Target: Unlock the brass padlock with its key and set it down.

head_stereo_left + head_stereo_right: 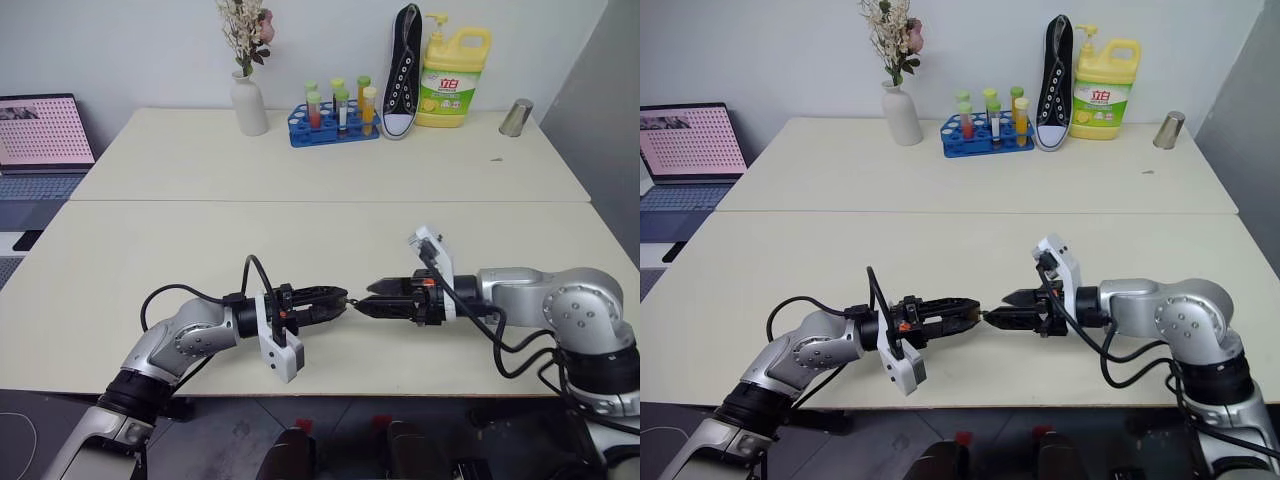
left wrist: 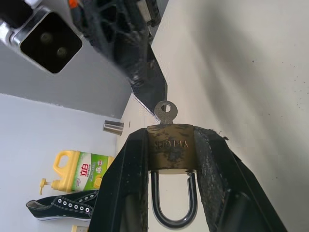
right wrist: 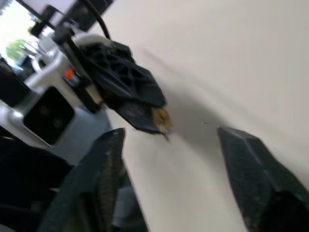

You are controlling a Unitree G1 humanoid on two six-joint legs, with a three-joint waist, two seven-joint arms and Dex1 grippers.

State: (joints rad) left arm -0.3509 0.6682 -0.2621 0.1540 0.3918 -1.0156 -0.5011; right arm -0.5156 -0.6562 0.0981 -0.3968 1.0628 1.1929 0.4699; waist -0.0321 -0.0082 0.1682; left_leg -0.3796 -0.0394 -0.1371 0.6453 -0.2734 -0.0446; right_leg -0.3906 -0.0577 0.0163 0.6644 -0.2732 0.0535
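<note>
My left tool [image 2: 169, 159] clamped on brass padlock [image 2: 170, 147], key [image 2: 165, 112] in; right tool [image 3: 169, 164] apart, frame centre. Shackle popped open; risk: regrip misses key.

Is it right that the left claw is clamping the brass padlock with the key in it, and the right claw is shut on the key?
Not quite. The left claw does clamp the brass padlock with the key in it, but the right claw stands open and off the key, as the right wrist view shows.
</note>
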